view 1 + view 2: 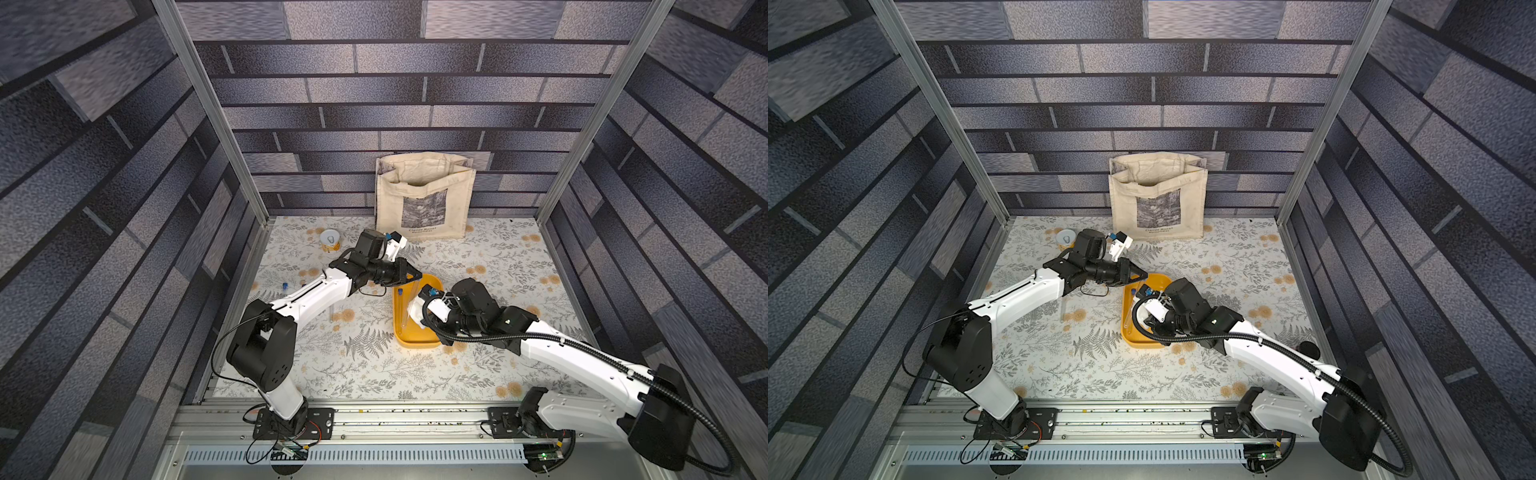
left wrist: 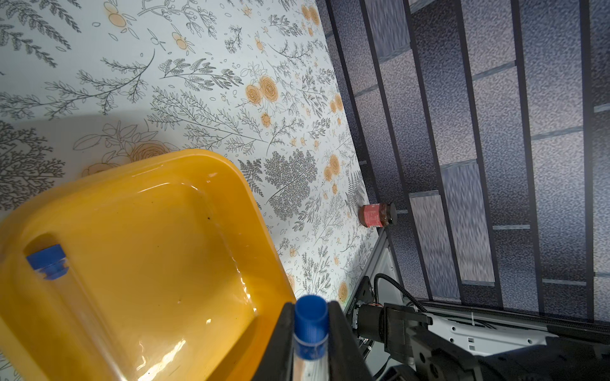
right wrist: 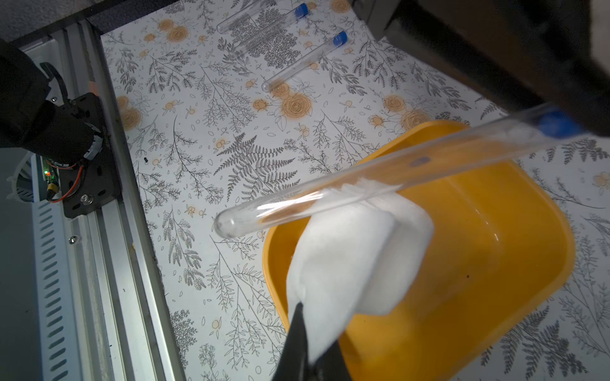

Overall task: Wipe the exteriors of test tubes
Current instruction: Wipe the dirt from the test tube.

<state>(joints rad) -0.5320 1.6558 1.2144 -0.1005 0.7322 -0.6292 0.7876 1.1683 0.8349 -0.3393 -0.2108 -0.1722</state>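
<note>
We find the held test tube (image 3: 363,178) slim and clear, with a rounded tip and a blue cap, tilted above the yellow tray (image 3: 495,264) near the middle of the table (image 3: 198,148). The left gripper (image 2: 310,318) clamps its capped end. The right gripper (image 3: 312,353) pinches a white cloth (image 3: 356,257), whose upper edge touches the tube. A second tube (image 2: 49,264) lies in the tray. Loose tubes (image 3: 303,62) lie on the table to the left.

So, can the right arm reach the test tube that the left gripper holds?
Probably yes: the white cloth in the right gripper seems to touch that test tube above the yellow tray; nothing stands between.
</note>
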